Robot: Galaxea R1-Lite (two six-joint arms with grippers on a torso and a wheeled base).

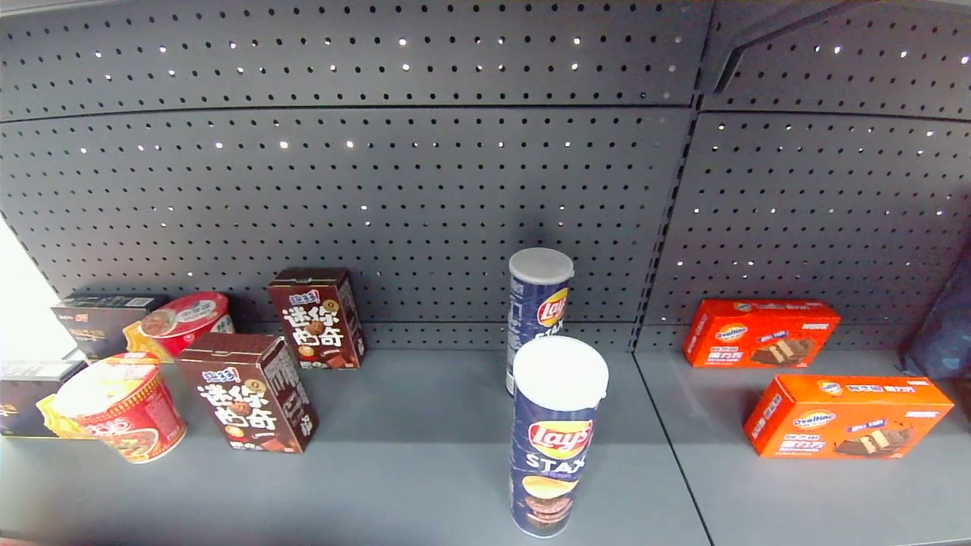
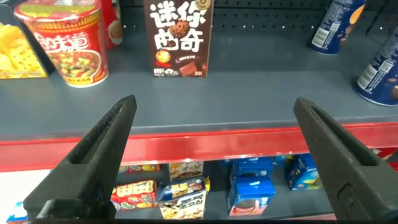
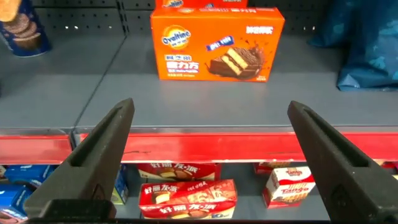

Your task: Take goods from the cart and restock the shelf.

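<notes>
My left gripper [image 2: 214, 104] is open and holds nothing, in front of the shelf's red front edge [image 2: 211, 143]. Beyond it stand a brown cookie box [image 2: 180, 37] and a red noodle cup [image 2: 65, 40]. My right gripper [image 3: 209, 107] is also open and holds nothing, facing an orange cake box [image 3: 214, 43]. On the grey shelf [image 1: 425, 455] two blue chip cans stand upright in the middle, one in front [image 1: 557, 447] and one behind [image 1: 537, 311]. Two brown boxes [image 1: 250, 394], two noodle cups [image 1: 121, 409] and two orange boxes [image 1: 846, 417] stand in rows.
Dark boxes [image 1: 98, 322] sit at the shelf's far left and a blue bag [image 1: 941, 334] at the far right. Bare shelf lies between the brown boxes and the chip cans. A lower shelf holds several small boxes [image 2: 186, 193], [image 3: 186, 196].
</notes>
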